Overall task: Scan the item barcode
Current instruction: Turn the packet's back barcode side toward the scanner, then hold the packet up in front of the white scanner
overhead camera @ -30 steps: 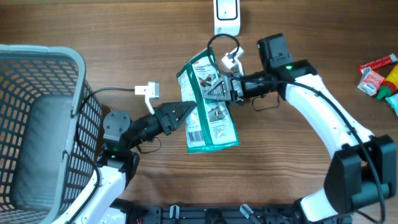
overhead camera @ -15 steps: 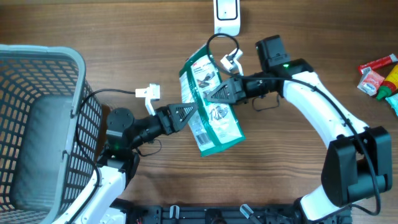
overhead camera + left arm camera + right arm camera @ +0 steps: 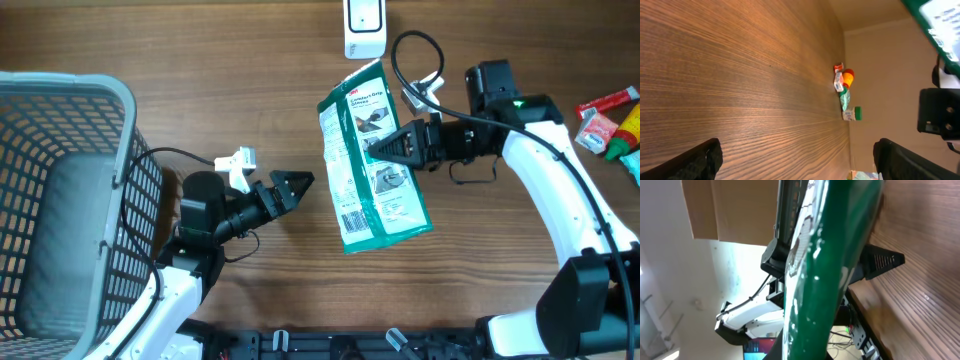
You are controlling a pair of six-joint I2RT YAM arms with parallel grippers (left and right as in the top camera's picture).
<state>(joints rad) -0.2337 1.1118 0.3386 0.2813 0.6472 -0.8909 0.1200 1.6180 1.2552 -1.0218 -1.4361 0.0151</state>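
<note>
From the frame's right, the right gripper (image 3: pixel 388 150), arm outstretched, pinches a flat green-and-white plastic packet (image 3: pixel 385 205) (barcode end lowest); the left gripper (image 3: pixel 297 188) gapes wide, lower left.

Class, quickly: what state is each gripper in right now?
Left gripper: open, holding nothing.
Right gripper: shut on the green packet.

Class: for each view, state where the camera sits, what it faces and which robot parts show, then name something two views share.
Overhead: above the table, facing down; left gripper, right gripper, green packet, basket.
Left wrist: on the left arm, facing along the table toward small packets; own open fingers at bottom corners.
Right wrist: on the right arm, close against the green packet its fingers clamp.
Shared: green packet, in all three.
</note>
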